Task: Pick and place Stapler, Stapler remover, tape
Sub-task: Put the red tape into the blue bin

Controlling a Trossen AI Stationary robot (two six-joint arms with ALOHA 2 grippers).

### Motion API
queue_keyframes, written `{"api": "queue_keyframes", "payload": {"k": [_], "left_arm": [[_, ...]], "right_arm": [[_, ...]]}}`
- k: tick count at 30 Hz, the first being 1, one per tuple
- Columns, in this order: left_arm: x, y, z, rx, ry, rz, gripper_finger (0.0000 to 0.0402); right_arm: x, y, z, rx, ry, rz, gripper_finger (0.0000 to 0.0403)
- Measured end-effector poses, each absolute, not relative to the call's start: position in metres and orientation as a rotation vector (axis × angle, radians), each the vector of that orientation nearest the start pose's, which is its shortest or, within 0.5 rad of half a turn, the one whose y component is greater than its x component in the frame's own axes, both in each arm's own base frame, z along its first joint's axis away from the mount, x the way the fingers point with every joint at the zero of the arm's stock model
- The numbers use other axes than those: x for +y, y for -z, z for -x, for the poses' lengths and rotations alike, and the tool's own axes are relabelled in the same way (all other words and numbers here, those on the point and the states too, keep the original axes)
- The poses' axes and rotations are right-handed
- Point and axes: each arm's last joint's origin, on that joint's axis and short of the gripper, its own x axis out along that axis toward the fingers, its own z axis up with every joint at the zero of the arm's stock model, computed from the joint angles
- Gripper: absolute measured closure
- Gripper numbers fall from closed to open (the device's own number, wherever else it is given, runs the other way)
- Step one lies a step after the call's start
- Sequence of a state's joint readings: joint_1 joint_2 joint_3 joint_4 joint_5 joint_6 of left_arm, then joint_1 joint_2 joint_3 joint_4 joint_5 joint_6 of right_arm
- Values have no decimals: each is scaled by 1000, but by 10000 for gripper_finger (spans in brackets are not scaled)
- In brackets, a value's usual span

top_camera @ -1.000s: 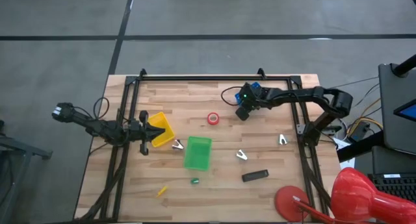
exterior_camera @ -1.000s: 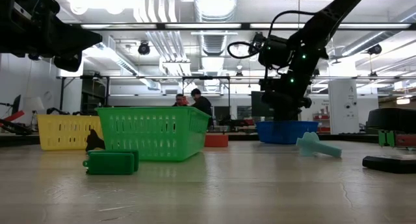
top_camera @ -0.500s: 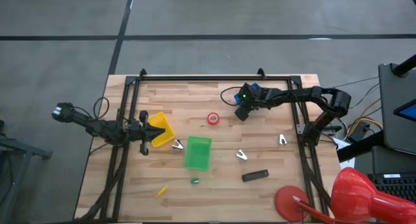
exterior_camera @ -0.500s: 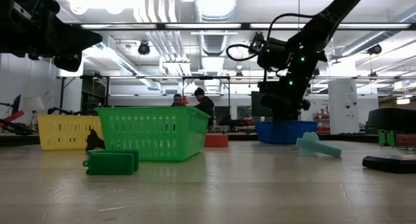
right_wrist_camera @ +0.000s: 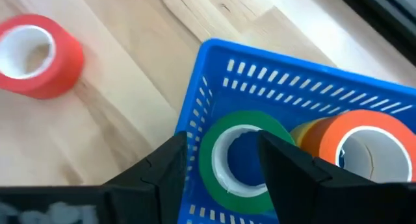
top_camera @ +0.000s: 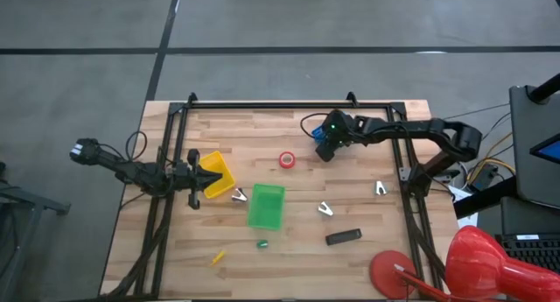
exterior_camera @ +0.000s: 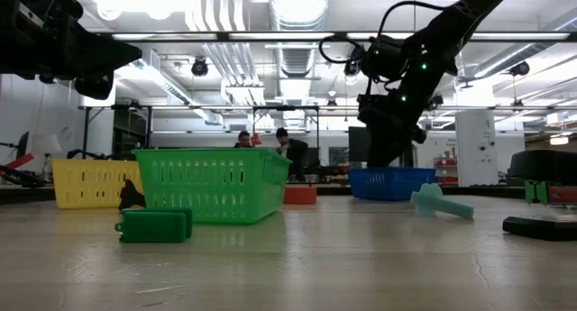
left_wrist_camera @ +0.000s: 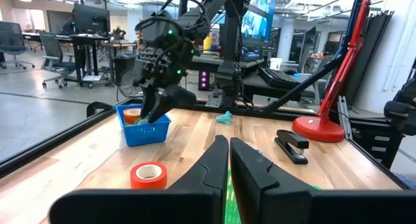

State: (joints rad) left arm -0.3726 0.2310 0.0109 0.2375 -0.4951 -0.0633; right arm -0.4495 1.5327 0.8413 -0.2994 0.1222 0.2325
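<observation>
While your right claw point(right_wrist_camera: 221, 162) hangs open over the blue basket point(right_wrist_camera: 286, 87), green tape point(right_wrist_camera: 244, 162) lies inside beside orange tape point(right_wrist_camera: 364, 149); red tape point(top_camera: 287, 159) sits left on the counter point(top_camera: 367, 214), stapler point(top_camera: 343, 237) at lower right; left claw point(left_wrist_camera: 229, 160) shut.

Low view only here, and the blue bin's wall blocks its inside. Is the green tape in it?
Observer: Yes. The green tape lies flat in the blue bin, beside the orange tape.
Operator: Is the right hand open?
Observer: The right hand is open, its fingers on either side of the green tape.
Operator: And the left hand?
Observer: The left hand is shut, over the yellow bin.
</observation>
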Motion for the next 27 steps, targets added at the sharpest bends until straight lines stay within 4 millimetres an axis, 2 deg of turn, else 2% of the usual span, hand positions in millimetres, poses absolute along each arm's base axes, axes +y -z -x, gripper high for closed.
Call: {"api": "queue_keyframes", "payload": {"k": [8, 10, 15, 27], "left_arm": [[-27, -171, -106, -20, -122, 71, 383], [-27, -171, -106, -20, -122, 71, 381], [-27, -171, -106, -20, -122, 70, 382], [-27, -171, -106, -20, -122, 71, 383]], "right_arm": [[-121, -189, -259, 899, 681, -263, 220], [-114, -193, -264, 872, 616, -226, 220], [-90, -193, -281, 840, 315, -136, 229], [-51, -167, -315, 802, 130, 62, 252]]}}
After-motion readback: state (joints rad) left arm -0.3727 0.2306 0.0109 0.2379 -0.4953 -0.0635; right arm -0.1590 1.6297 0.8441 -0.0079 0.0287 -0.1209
